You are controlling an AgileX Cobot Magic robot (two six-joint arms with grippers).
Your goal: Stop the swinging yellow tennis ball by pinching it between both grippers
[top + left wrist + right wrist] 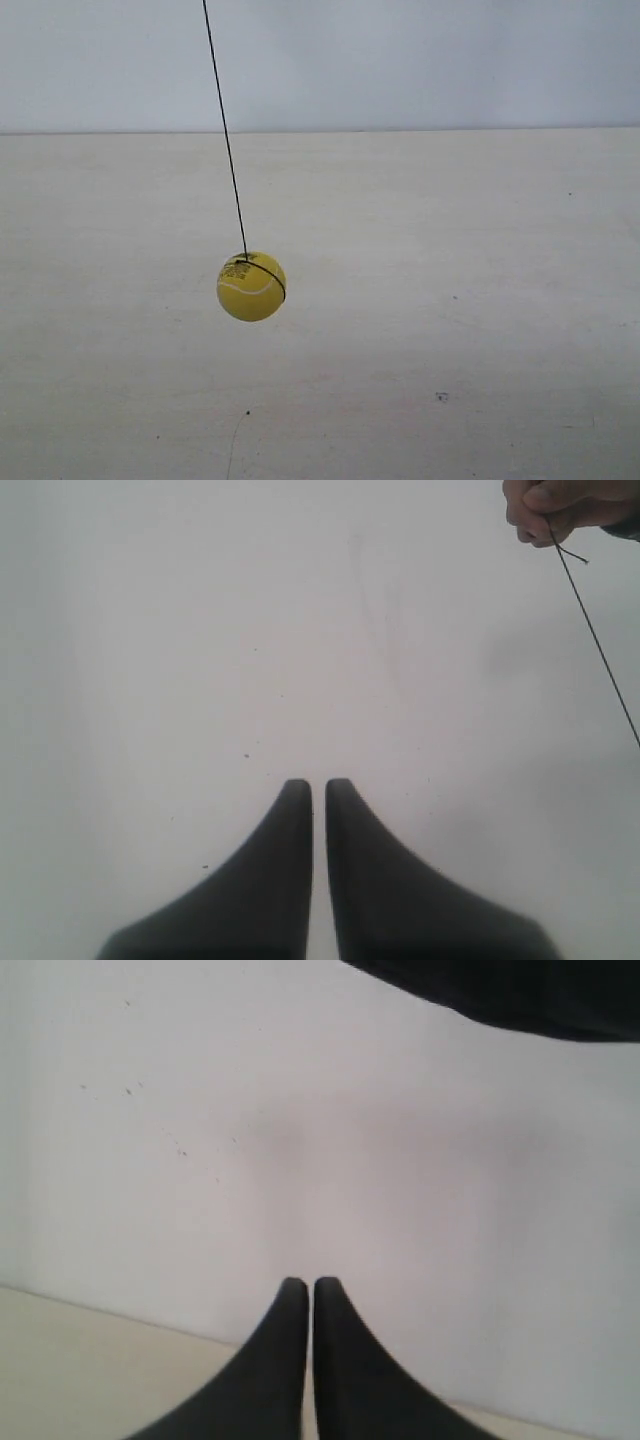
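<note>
The yellow tennis ball (251, 286) hangs on a thin black string (224, 128) above the pale table, left of the middle of the exterior view. The string leans, with the ball lower and to the right of its top. Neither arm shows in the exterior view. My left gripper (318, 785) is shut with nothing between its black fingers; the string (597, 640) crosses that view far from it and the ball is out of view there. My right gripper (310, 1284) is shut and empty too, facing a white wall.
A hand (560, 508) holds the string's upper end in the left wrist view. A dark shape (520, 995) fills one corner of the right wrist view. The pale table (480, 300) runs back to a white wall (400, 60).
</note>
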